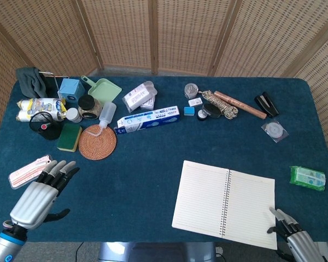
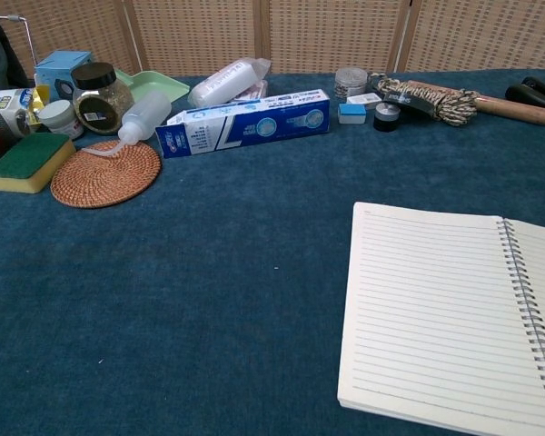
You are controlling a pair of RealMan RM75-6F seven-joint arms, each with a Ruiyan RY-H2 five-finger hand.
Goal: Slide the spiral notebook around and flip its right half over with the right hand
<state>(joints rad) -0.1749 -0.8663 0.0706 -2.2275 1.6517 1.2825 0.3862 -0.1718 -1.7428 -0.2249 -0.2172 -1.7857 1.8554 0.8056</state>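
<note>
A staged test setup, such as a robotics lab, is suggested rather than a lived-in home. A table (image 1: 153, 164) is covered with dark blue felt and closed off behind by woven rattan screens (image 1: 153, 33) in wooden frames. Unrelated household goods are laid out along the far edge: a sponge (image 2: 29, 162), a woven coaster (image 2: 106, 173), a toothpaste box (image 2: 247, 123), a green dustpan (image 1: 103, 89), a coil of rope (image 1: 221, 104). Grey floor is seen past the table's corners.

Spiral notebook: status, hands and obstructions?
Left hand open, idle. Right hand fingertips on white lined spiral notebook, lower right corner. Notebook open flat, right half unflipped. Green packet nearby, apart.
</note>
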